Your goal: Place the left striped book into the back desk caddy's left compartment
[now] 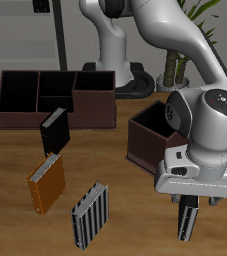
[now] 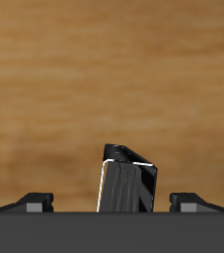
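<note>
The left striped book, nearly black with a pale page edge, sits between my fingers in the wrist view, with a gap on each side. In the exterior view it shows as a dark striped strip under my hand, near the table's front edge. My gripper is low over it and open; the fingers stand wide apart. The back desk caddy stands far back. Its left compartment is the black-lined end section, opposite the browner section.
A second dark caddy stands just behind my hand, partly hidden by it. A plain black book lies in front of the back caddy. An orange book and a paler striped book lie nearer the front edge.
</note>
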